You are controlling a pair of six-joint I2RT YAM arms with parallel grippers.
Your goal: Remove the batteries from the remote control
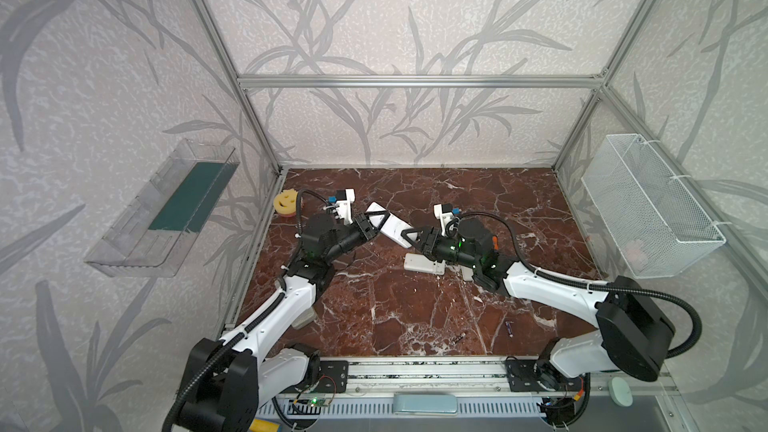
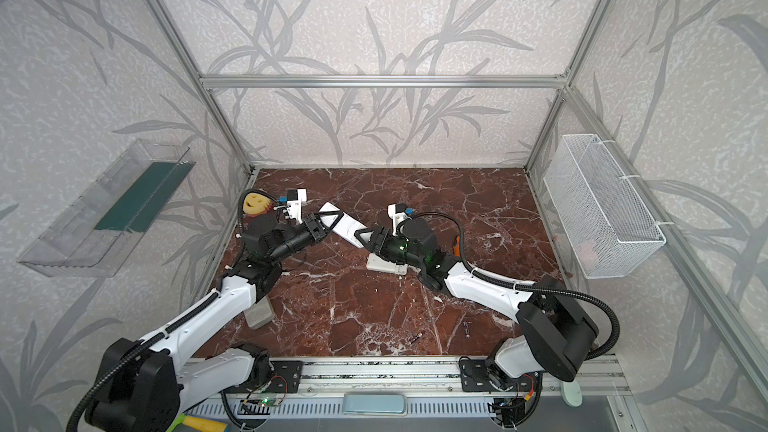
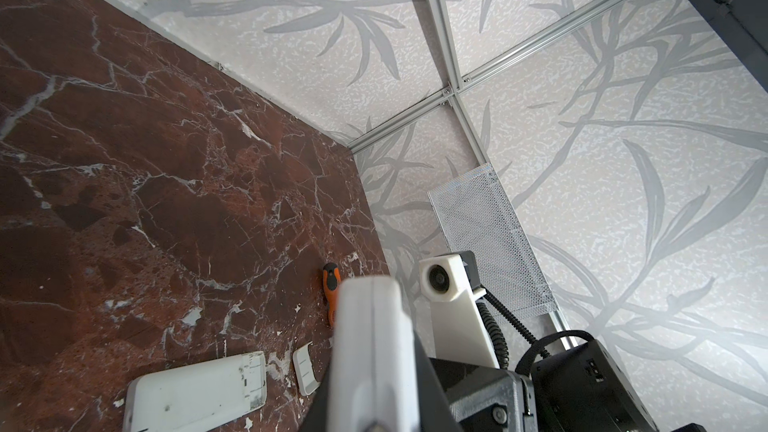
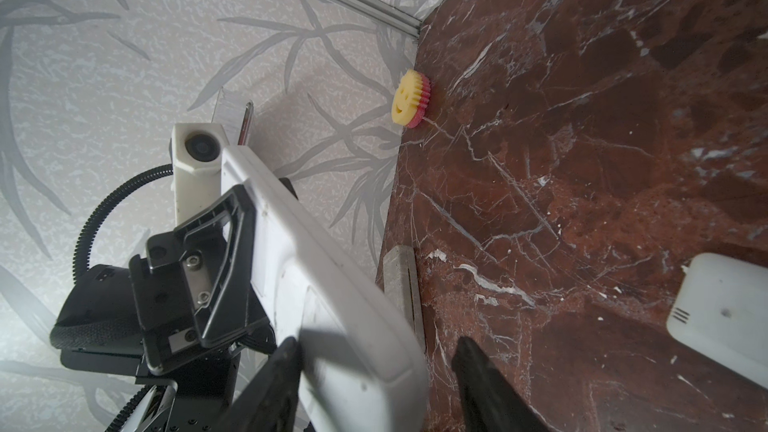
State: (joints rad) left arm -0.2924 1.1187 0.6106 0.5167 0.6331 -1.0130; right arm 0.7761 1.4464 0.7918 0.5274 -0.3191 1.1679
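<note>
**Both top views.** A slim white plastic remote control (image 1: 394, 225) is held clear of the red-brown marble-patterned counter (image 1: 415, 313). It slants from 10 to 4 o'clock near the counter's middle.

**Grippers.** The left gripper (image 1: 381, 218) is clamped tight on the 10 o'clock end. The right gripper (image 1: 405, 236) straddles the 4 o'clock end with its jaws part-way apart. In the right wrist view one finger (image 4: 482, 380) stands off the casing edge, with marble showing between. The opposite finger overlaps the casing, and contact there cannot be told.

**Battery bay.** It cannot be made out in any view. The left wrist view gives only a foreshortened, blurred end of the casing.

**Batteries.** Two small dark cylindrical batteries (image 1: 459, 336) lie loose on the counter at 5 o'clock, near the front edge. The second battery (image 1: 509, 328) lies apart, at 3 o'clock of the first. Their markings are too small to read.

**Other items.**
- A second flat white plastic casing (image 1: 422, 263) lies under the right arm, which hides only a little of its upper right edge.
- A small white plastic cover (image 3: 305, 369) lies just beside that casing.
- An orange-handled screwdriver (image 3: 330, 284) is cut off by the remote control in the left wrist view, and shows only as an orange tip behind the right arm from above.
- A yellow smiley-face foam sponge (image 1: 284, 201) sits in the 10 o'clock corner.
- A grey rectangular block (image 2: 259, 313) at 8 o'clock is half hidden under the left arm.
</note>
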